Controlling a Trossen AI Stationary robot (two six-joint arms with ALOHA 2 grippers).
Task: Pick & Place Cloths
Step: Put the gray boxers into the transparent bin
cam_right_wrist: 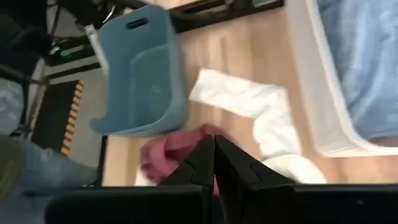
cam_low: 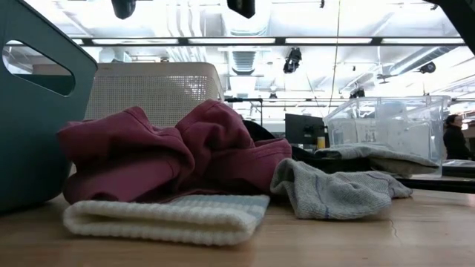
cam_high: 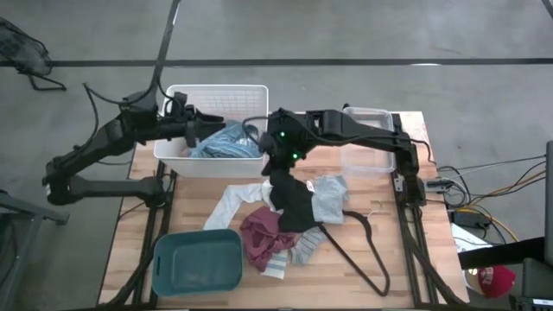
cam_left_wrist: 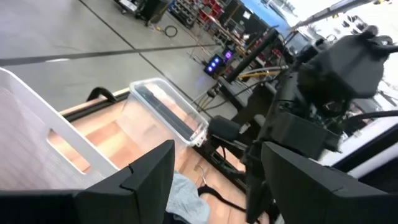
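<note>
My right gripper (cam_high: 276, 171) is above the table's middle, just in front of the white basket (cam_high: 173, 147), and is shut on nothing, above a black cloth (cam_high: 295, 207). Around that cloth a white piece (cam_high: 232, 201), a maroon piece (cam_high: 262, 231) and a grey piece (cam_high: 330, 194) lie on the table. A light blue cloth (cam_high: 223, 142) lies inside the basket. My left gripper (cam_high: 197, 121) is open above the basket, over the blue cloth (cam_left_wrist: 186, 194), and touches nothing. My right gripper is clear of the black cloth, coming from above with the fingers pointing down. The cloth lies below the gripper, on the table between the grey and maroon pieces. In the right wrist view the fingers (cam_right_wrist: 200, 163) meet with no gap, and no cloth shows between them.
A teal bin (cam_high: 197, 262) stands at the near left. A clear container (cam_high: 367, 147) sits at the far right. A thin black strap of the black cloth lies on the near right. A striped white piece (cam_high: 289, 255) lies beside the maroon one. A person (cam_low: 453, 137) stands in the room beyond.
</note>
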